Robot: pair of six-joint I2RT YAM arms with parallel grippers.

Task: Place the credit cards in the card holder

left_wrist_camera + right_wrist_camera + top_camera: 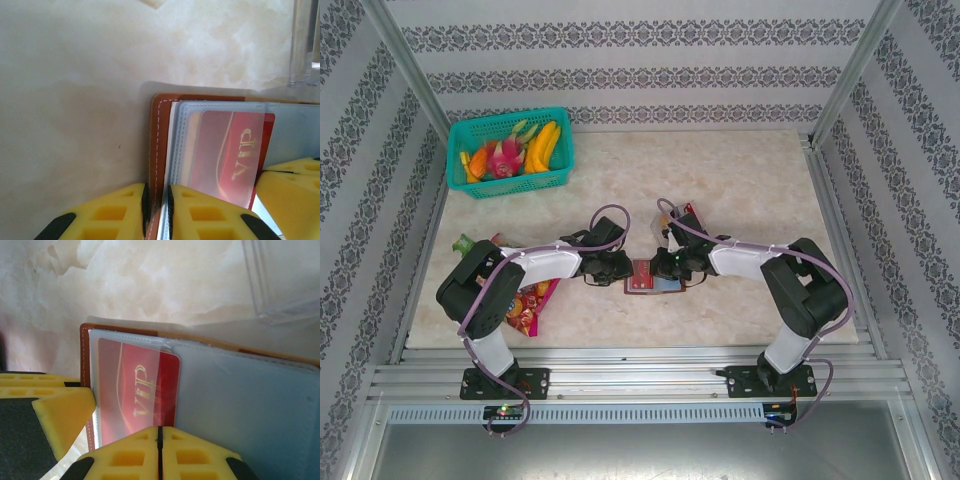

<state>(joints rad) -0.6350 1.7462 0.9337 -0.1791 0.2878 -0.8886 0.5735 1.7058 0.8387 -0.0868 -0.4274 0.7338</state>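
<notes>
Left gripper (pixel 157 195): jaws part open around the brown cover edge of the holder (pixel 159 130).
Right gripper (pixel 160 432): jaws together at the edge of the red card (pixel 135 385); I cannot tell if it pinches the card.
Card: gold "VIP" print, mostly inside a clear sleeve, one end sticking out.
Holder: open on the table (pixel 75 75), between both arms.
Around: clear box (pixel 280 290) just beyond the holder; green basket (pixel 510 150) at the far left.

Overhead cam: I see both arms folded inward, left gripper (pixel 617 268) and right gripper (pixel 672 264) on either side of the card holder (pixel 645 277), mid-table near the front. It looks reddish-brown from here. Teal fruit basket (pixel 510 152) back left. Colourful snack packet (pixel 532 300) partly under the left arm. Pale marble table (pixel 750 190).
</notes>
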